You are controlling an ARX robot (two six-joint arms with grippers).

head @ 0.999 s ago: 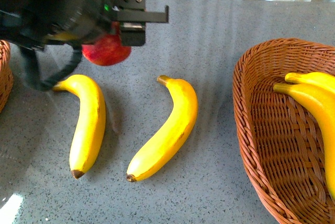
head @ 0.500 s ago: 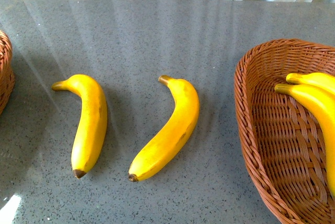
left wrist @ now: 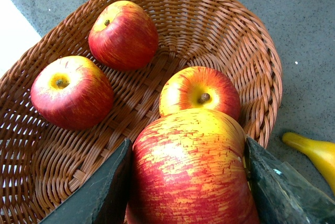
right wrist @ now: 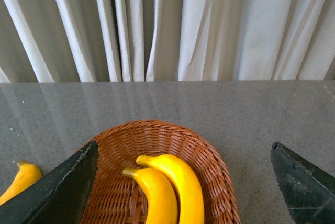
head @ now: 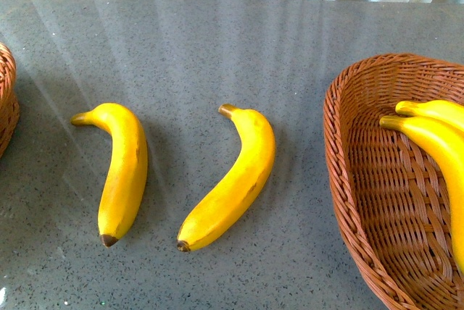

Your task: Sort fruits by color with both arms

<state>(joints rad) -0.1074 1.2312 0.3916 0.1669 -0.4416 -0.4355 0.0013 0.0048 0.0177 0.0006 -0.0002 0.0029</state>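
Red apple [left wrist: 189, 169] in left gripper [left wrist: 191, 183]

A grey speckled counter [head: 217, 49] is carrying two brown wicker baskets: the right basket [head: 348, 179] is sitting well apart from the left basket [head: 6, 107], which is barely showing at the edge. Pale curtains [right wrist: 209, 25] are hanging behind.

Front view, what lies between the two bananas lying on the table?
Nothing; in the front view only bare grey tabletop shows between the left banana and the right banana.
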